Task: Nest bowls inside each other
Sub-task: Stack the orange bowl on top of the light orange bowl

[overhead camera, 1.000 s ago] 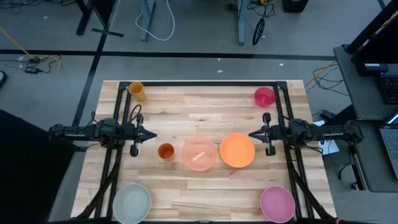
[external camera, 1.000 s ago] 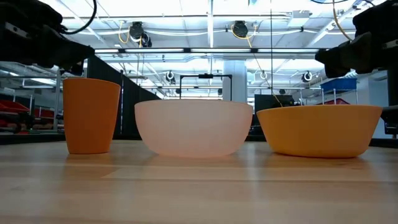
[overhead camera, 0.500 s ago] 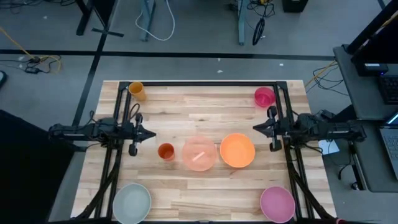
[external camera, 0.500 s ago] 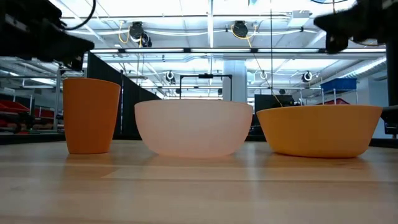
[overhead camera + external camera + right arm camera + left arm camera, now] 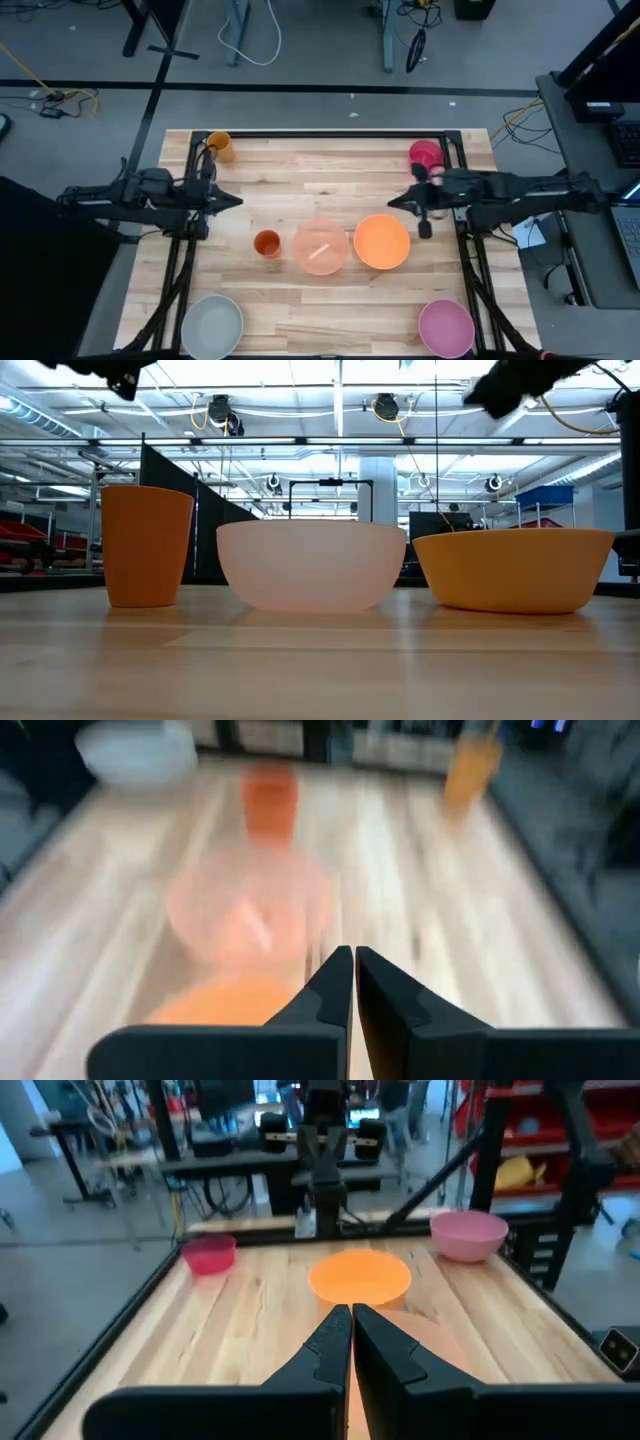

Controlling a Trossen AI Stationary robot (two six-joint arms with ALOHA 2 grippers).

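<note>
The bowls sit un-nested: pale pink bowl (image 5: pixel 320 247) and orange bowl (image 5: pixel 382 242) side by side mid-bench, grey-green bowl (image 5: pixel 212 326) and magenta bowl (image 5: pixel 446 327) at the near corners. A small orange cup (image 5: pixel 266 243) stands just beside the pink bowl; a yellow-orange cup (image 5: pixel 220 146) and magenta cup (image 5: pixel 425 155) occupy the far corners. My left tool (image 5: pixel 236 202) and right tool (image 5: pixel 394 201) hover at the bench's sides, fingers together, holding nothing.

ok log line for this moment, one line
stage: start | bowls: none nested | left gripper: shut, empty | right gripper: shut, empty, above orange bowl
</note>
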